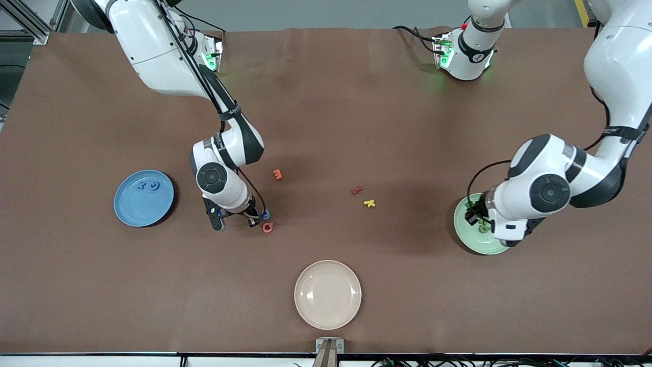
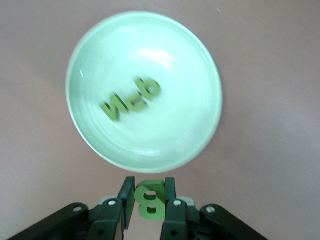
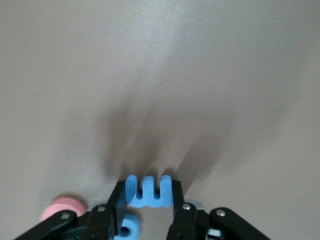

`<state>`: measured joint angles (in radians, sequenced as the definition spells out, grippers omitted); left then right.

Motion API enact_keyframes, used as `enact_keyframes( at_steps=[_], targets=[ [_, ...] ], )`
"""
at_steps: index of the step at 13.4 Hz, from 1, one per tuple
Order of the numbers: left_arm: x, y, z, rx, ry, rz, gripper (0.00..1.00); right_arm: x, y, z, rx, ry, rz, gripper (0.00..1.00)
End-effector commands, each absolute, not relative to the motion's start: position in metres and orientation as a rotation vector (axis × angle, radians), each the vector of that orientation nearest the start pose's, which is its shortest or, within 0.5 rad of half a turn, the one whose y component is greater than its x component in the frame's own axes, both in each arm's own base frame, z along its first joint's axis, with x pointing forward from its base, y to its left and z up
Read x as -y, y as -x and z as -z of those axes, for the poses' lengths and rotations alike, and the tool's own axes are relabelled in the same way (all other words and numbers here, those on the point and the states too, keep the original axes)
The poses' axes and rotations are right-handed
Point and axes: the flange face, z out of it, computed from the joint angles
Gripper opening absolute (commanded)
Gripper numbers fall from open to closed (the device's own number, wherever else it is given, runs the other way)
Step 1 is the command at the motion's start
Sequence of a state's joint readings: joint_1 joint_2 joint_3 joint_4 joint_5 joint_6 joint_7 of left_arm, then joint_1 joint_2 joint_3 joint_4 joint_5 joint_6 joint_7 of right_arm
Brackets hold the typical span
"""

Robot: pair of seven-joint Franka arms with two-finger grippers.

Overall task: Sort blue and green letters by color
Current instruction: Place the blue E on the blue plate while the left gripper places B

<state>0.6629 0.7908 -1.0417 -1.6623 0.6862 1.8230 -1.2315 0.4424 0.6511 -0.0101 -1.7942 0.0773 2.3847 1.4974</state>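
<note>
Plates: three — blue plate [image 1: 143,198], green plate [image 1: 476,232], cream plate [image 1: 328,294].

Green letters: four — three in green plate [image 2: 131,98], one "B" [image 2: 151,199] gripped in left end effector [image 2: 150,197].

Blue letters: four — two in blue plate [image 1: 148,186], one "E"-shaped [image 3: 148,192] clamped in right end effector [image 3: 148,200], one on table [image 3: 128,228] beneath it.

Other letters on table: orange [image 1: 277,175], dark red [image 1: 357,190], yellow [image 1: 370,203], pink [image 1: 267,227] — one each.

Arms: two.

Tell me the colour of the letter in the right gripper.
Blue: the comb-shaped letter clamped in the right gripper, clearest in the right wrist view.
</note>
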Motion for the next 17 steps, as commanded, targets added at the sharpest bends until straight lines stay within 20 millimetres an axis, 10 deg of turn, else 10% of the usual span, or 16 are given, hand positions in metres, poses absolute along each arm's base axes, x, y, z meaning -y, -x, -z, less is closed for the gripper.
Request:
enact_keyframes(
  at_steps=[1, 7, 12, 17],
  targets=[
    [0.069, -0.639, -0.274, 0.886, 2.864, -0.219, 0.00, -0.256, -0.580, -0.225, -1.670, 2.748, -0.180, 0.15],
    [0.032, -0.652, -0.227, 0.903, 2.926, -0.173, 0.01, -0.126, -0.566, -0.273, -1.212, 2.937, -0.242, 0.16],
    [0.029, -0.655, -0.206, 0.895, 2.916, -0.145, 0.07, 0.049, -0.572, -0.271, -0.645, 3.031, -0.237, 0.19],
    [0.030, -0.657, -0.202, 0.881, 2.930, -0.142, 0.13, 0.130, -0.564, -0.250, -0.463, 3.043, -0.197, 0.19]
  ],
)
